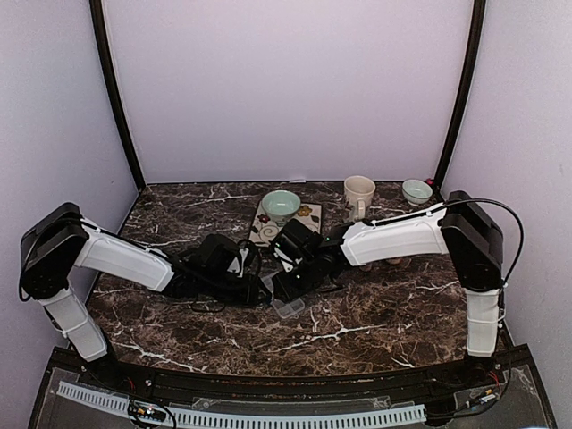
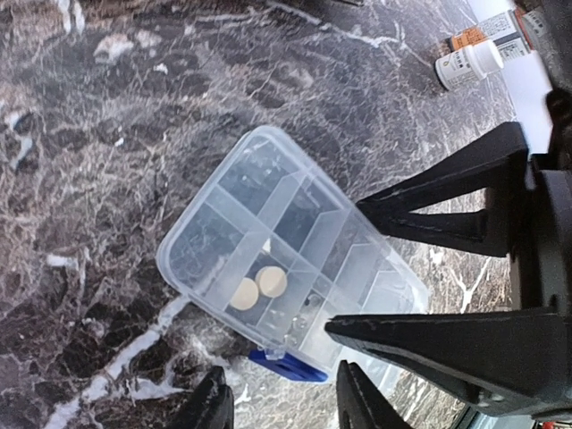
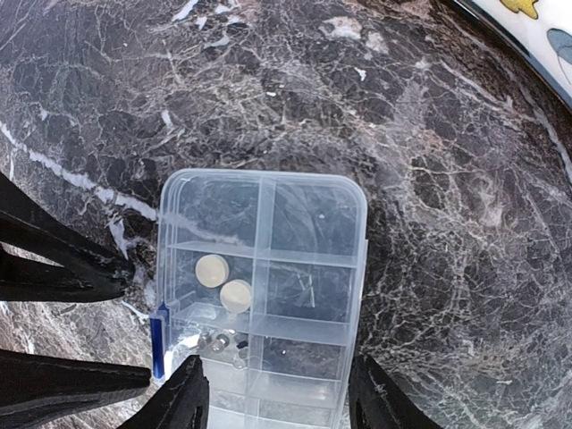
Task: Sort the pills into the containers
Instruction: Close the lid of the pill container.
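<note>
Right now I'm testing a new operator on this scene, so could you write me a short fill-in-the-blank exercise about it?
1. The clear pill box has a ___ latch on its edge.
2. ___ round pale pills lie together in one compartment.
3. The small bottle has a ___ cap.
Missing words: blue; two; white.

I see two pills point(image 3: 212, 270) in one compartment point(image 3: 183, 281) of the pill box point(image 3: 313, 214); bowl point(image 1: 281, 205) and mug point(image 1: 358, 193) stand behind it.
</note>
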You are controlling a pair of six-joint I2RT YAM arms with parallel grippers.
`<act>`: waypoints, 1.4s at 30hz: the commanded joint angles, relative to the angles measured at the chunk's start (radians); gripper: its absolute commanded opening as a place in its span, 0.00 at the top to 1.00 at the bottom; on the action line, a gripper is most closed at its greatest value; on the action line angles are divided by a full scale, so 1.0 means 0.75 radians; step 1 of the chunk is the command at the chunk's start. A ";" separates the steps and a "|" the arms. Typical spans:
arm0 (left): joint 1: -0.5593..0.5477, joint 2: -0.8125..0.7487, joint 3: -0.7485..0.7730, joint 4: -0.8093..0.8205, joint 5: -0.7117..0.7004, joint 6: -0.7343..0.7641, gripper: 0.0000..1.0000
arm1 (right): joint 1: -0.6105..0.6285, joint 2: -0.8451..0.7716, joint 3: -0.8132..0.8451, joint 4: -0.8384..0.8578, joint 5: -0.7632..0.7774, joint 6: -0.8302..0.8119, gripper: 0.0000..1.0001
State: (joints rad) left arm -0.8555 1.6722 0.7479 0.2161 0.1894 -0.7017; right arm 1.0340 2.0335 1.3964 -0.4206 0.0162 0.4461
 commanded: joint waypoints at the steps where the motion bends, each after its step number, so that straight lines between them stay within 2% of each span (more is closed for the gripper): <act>1: 0.008 0.030 0.013 0.033 0.021 -0.057 0.57 | 0.006 0.083 -0.060 -0.100 -0.044 -0.002 0.48; 10: 0.008 0.023 -0.020 0.059 0.011 -0.209 0.57 | -0.001 0.070 -0.107 -0.053 -0.081 0.016 0.54; 32: 0.007 -0.017 -0.023 0.050 0.021 -0.540 0.56 | -0.031 0.038 -0.162 0.005 -0.122 0.022 0.58; 42: 0.000 -0.031 0.013 0.023 0.018 -0.631 0.57 | -0.033 0.028 -0.181 0.019 -0.124 0.020 0.59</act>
State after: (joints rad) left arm -0.8555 1.6882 0.7425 0.2523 0.2016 -1.1374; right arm 1.0012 2.0102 1.3136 -0.2920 -0.0601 0.4690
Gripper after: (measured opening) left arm 0.429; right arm 0.412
